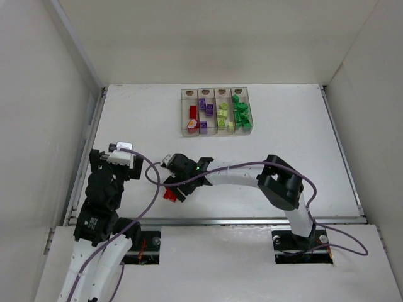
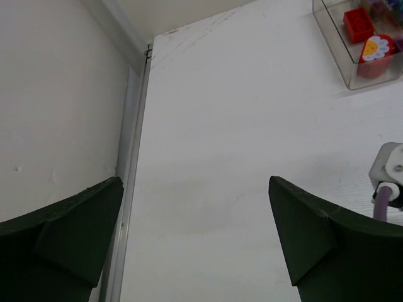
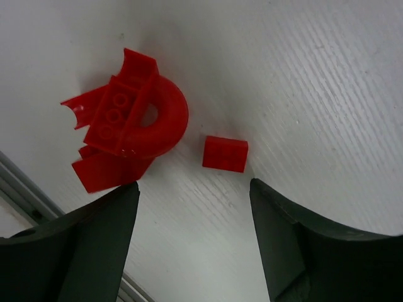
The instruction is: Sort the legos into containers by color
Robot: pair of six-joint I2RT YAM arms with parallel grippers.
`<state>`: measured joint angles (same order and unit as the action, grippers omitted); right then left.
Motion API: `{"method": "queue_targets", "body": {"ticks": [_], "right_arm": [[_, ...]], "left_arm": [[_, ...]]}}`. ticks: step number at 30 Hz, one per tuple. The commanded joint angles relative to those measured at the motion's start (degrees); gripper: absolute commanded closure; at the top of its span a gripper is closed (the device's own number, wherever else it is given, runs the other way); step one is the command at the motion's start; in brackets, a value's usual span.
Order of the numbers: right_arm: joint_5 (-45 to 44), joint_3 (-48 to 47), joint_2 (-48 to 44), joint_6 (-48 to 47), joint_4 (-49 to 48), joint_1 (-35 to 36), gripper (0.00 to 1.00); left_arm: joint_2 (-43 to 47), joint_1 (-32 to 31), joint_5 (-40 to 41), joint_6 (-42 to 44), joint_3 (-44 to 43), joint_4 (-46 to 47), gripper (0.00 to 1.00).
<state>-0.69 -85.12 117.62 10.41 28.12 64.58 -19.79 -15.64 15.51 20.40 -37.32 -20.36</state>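
Note:
Four joined clear bins (image 1: pixel 216 93) stand at the back of the table, holding red, purple, yellow-green and green legos from left to right. The red bin's corner shows in the left wrist view (image 2: pixel 352 50). My right gripper (image 1: pixel 178 186) is open low over the table near the front edge. In its wrist view a small red brick (image 3: pixel 225 153) lies just beyond the open fingertips, and a larger red arched piece (image 3: pixel 129 123) lies to its left. The red piece shows in the top view (image 1: pixel 169 195). My left gripper (image 1: pixel 119 156) is open and empty at the left.
A metal rail (image 1: pixel 214 220) runs along the table's front edge, close to the red pieces. White walls enclose the table on the left, right and back. A purple cable (image 1: pixel 154 182) loops between the two arms.

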Motion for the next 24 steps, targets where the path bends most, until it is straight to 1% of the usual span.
{"method": "queue_targets", "body": {"ticks": [1,2,3,6,8,9,11,12,15,18,19,24], "right_arm": [[-2.12,-2.33,1.11,4.78,-3.42,-0.50,0.24],[-2.91,-2.85,1.12,4.79,-3.42,-0.50,0.29],[-2.91,-2.86,1.81,4.79,-3.42,-0.50,0.30],[-7.21,-4.09,3.04,5.32,-2.81,-0.50,0.34],[-8.01,-5.49,4.10,5.32,-1.94,-0.50,0.37],[-8.01,-6.97,4.63,4.71,-1.41,-0.50,0.42],[-6.09,-7.51,5.34,4.70,-0.79,-0.50,0.48],[-6.08,-7.51,5.34,4.70,-0.78,-0.50,0.56],[-6.08,-6.99,4.72,4.70,-0.78,-0.50,0.65],[-4.85,-6.37,2.70,4.70,-0.26,-0.50,0.65],[-4.85,-5.68,2.70,4.70,-0.26,-0.50,0.71],[-4.85,-5.14,0.59,4.70,0.80,-0.50,0.81]], "left_arm": [[2.13,0.08,0.93,-4.23,-2.93,-0.82,0.00],[3.00,0.08,0.93,-4.23,-2.93,-0.82,0.00],[3.00,0.08,0.41,-4.23,-2.93,-0.30,0.00],[3.53,0.08,-0.21,-4.76,-2.93,-0.29,0.00],[3.01,0.08,-0.74,-4.76,-2.93,-0.29,0.00],[3.00,0.08,-1.26,-5.28,-2.93,-0.29,0.00],[3.00,0.08,-1.27,-5.29,-2.93,-0.29,0.00],[3.00,0.08,-1.27,-5.29,-2.93,-0.29,0.00],[3.00,0.08,-1.27,-4.76,-2.93,-0.29,0.00],[3.00,0.08,-1.27,-4.23,-2.93,-0.29,0.00],[3.00,0.08,-1.27,-4.23,-2.93,-0.29,0.00],[2.39,0.08,-1.88,-4.23,-2.93,-0.29,0.00]]}}
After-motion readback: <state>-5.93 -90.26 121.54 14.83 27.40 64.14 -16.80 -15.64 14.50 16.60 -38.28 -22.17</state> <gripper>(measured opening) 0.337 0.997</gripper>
